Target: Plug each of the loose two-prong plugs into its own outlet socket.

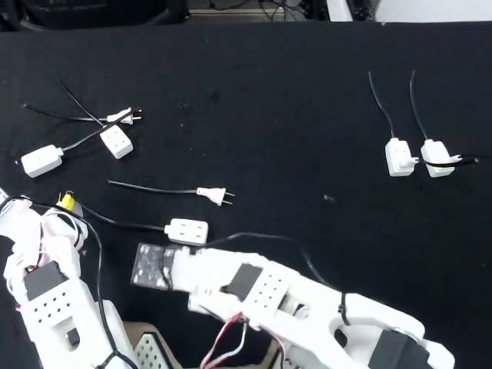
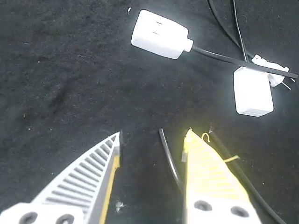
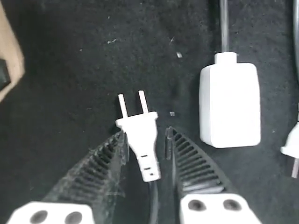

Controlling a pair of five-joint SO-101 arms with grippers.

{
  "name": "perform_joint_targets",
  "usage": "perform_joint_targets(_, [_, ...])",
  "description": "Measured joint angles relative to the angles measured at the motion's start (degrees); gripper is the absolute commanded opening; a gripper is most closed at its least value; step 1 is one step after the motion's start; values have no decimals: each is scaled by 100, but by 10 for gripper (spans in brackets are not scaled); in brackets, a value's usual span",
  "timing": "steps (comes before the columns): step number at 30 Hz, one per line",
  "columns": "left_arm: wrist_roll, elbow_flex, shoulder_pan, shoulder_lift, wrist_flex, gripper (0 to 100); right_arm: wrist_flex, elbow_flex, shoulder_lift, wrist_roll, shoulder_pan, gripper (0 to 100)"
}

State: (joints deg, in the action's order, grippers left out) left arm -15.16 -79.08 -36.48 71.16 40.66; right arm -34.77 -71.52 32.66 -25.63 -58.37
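A black cloth covers the whole table point(image 1: 307, 92). Beyond its far edge lie dark furniture point(image 1: 92, 9) at the left, tangled cables point(image 1: 280, 9) on the floor, and a white panel point(image 1: 430, 9) at the right.

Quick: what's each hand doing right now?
Left hand: open, empty, a black cable lying in the gap.
Right hand: open around a white plug, not clamped on it.

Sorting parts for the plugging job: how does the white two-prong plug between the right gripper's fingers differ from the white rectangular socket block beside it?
The white two-prong plug is slim with two bare prongs; the white rectangular socket block is wider and prongless. The plug lies inside the open right gripper; the block lies outside it. Both are white and corded.
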Motion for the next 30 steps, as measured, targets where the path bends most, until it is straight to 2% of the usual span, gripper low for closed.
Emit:
perform_joint_targets(4, [0, 0, 0, 0, 0, 223, -246, 0, 0, -9, -316, 127])
perform_joint_targets(13, [0, 0, 0, 0, 0, 223, -501, 97, 0, 0, -352, 126])
perform_joint_targets(18, [0, 0, 0, 0, 0, 223, -299, 123, 0, 0, -352, 6])
perform_joint_targets(19, [0, 0, 0, 0, 0, 223, -220, 123, 0, 0, -352, 18])
perform_joint_targets(27, [0, 0, 0, 0, 0, 223, -211, 255, 18, 9, 800, 25])
perform_joint_targets(30, [0, 0, 0, 0, 0, 223, -484, 352, 18, 299, 844, 64])
